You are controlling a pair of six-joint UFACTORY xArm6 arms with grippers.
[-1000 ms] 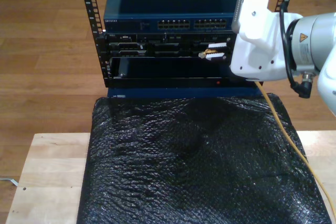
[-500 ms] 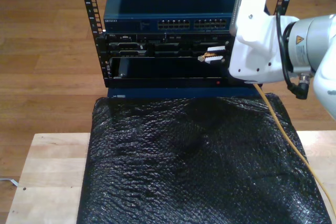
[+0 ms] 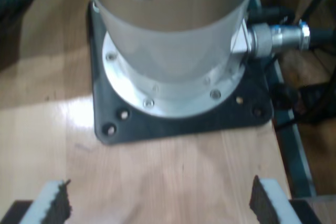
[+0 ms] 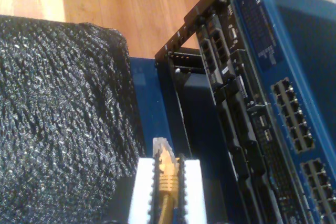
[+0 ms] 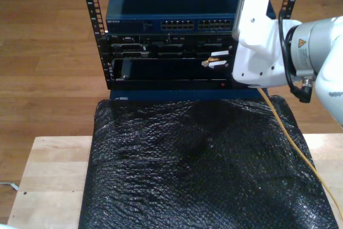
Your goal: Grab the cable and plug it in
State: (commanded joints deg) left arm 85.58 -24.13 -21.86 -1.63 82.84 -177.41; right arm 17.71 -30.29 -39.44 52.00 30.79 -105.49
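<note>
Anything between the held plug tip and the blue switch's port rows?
In the exterior view, only the dark rack modules lie between the plug in my second gripper and the blue switch.

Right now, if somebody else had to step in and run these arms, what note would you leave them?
My second gripper is shut on the cable, clear plug tip pointing forward toward the rack. In the exterior view that gripper hangs in front of the rack's lower units, at that view's right; the cable's slack trails back over the black padding.
My first gripper is open and holds nothing, above bare wooden tabletop by an arm's base.
Done: cable grabbed and brought to the rack.
Left: line the plug up with a port and push it in.
</note>
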